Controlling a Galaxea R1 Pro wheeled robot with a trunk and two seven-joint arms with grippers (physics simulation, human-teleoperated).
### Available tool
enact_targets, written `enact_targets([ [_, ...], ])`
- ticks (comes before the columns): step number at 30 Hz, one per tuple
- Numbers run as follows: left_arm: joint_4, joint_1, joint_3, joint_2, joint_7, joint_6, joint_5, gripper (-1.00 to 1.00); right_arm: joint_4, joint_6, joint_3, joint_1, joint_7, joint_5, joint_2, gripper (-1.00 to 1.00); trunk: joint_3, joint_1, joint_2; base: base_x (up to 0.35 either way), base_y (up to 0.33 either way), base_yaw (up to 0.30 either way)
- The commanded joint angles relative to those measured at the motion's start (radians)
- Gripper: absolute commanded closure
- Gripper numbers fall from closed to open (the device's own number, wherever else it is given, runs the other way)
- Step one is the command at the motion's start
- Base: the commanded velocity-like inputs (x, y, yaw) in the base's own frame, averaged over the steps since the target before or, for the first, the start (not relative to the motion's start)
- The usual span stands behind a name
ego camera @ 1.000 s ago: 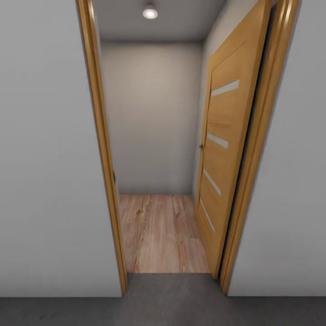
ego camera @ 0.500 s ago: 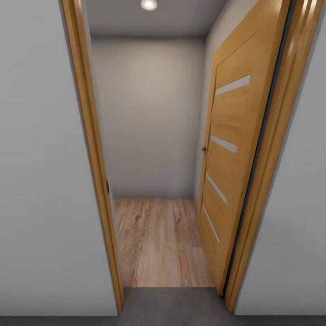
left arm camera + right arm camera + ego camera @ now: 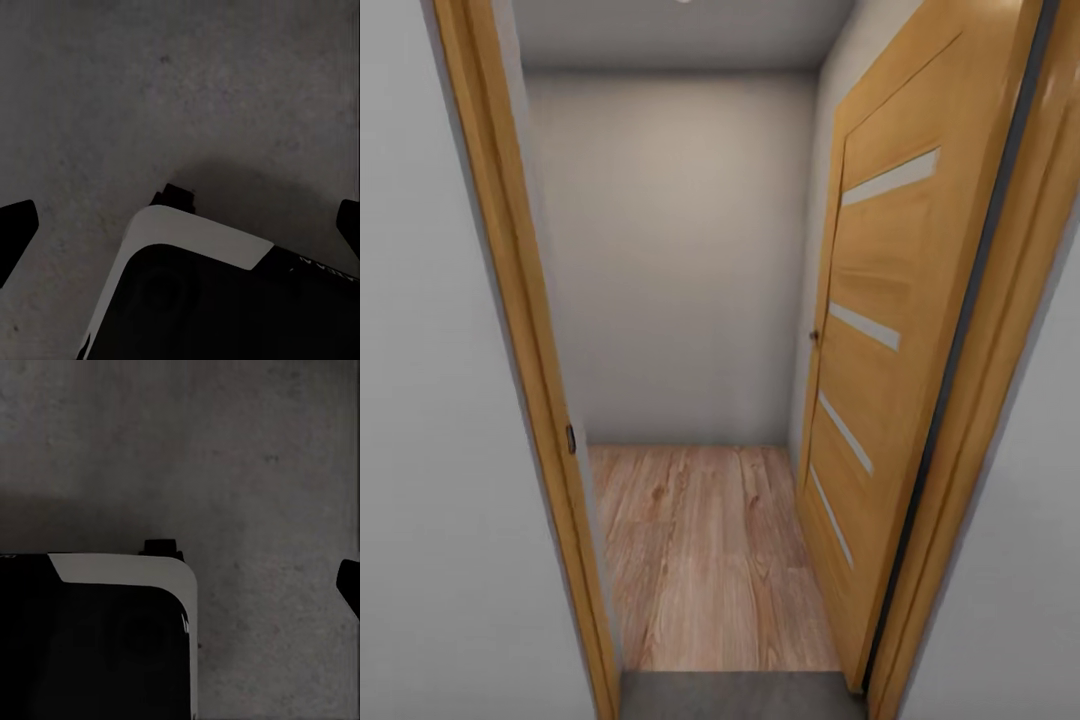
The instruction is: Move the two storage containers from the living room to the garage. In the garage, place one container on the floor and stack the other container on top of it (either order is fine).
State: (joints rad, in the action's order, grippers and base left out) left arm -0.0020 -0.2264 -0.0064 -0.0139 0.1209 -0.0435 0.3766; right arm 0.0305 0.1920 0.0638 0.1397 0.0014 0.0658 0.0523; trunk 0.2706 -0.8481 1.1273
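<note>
Grey concrete floor (image 3: 740, 695): dark, rough and speckled. In the head view it is a narrow strip at 6 o'clock, ending at the threshold. In both wrist views it lies beneath the grippers.
Doorway: an orange-brown wooden door frame (image 3: 510, 300) runs from 11 o'clock down to 7 o'clock, with a small dark strike plate (image 3: 571, 438) on its inner face.
Door (image 3: 890, 330): honey-coloured wood with four pale slanted slats, swung open against the wall at 3 o'clock. There is a small dark knob (image 3: 813, 336) on its far edge.
Room beyond: a pale wood-plank floor (image 3: 710, 550) at 6 o'clock and a plain grey-white back wall (image 3: 670, 250) at 12 o'clock.
Left gripper (image 3: 180, 229): it points down at the concrete. One dark fingertip (image 3: 15, 232) and the other sit at opposite edges of the left wrist view, so the jaws are spread wide with nothing between them.
Right gripper (image 3: 180, 585): it also points down at the concrete. One dark fingertip (image 3: 349, 585) shows, and I cannot tell how the jaws stand.
Robot base (image 3: 195, 247): black with a white rim, resting on the concrete below both grippers.
</note>
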Motion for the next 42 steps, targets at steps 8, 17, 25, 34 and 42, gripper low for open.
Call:
enact_targets([
  [8,0.000,-0.001,-0.001,-0.001,0.002,-0.003,0.005,-1.00,0.003,0.006,0.007,0.001,0.000,0.006,-0.001,-1.00,0.001,-0.001,0.001,0.302,-0.128,0.000],
  [17,0.000,-0.001,-0.001,-0.001,0.002,-0.004,0.005,-1.00,0.003,0.006,0.007,0.001,-0.003,0.006,-0.002,-1.00,0.001,-0.001,0.001,0.302,-0.129,0.150],
  [25,0.000,-0.001,-0.001,-0.001,0.002,-0.004,0.005,-1.00,0.003,0.007,0.007,0.001,-0.002,0.007,0.000,-1.00,0.001,-0.001,0.001,0.312,-0.097,0.197],
  [34,0.000,-0.001,-0.001,-0.001,0.002,-0.005,0.005,-1.00,0.003,0.007,0.007,0.001,-0.003,0.006,0.000,-1.00,0.001,-0.001,0.001,0.314,-0.090,0.017],
  [42,0.000,-0.001,-0.001,-0.001,0.002,-0.010,0.005,-1.00,0.003,0.007,0.007,0.001,-0.002,0.006,0.000,-1.00,0.001,-0.001,0.001,0.314,-0.081,0.000],
])
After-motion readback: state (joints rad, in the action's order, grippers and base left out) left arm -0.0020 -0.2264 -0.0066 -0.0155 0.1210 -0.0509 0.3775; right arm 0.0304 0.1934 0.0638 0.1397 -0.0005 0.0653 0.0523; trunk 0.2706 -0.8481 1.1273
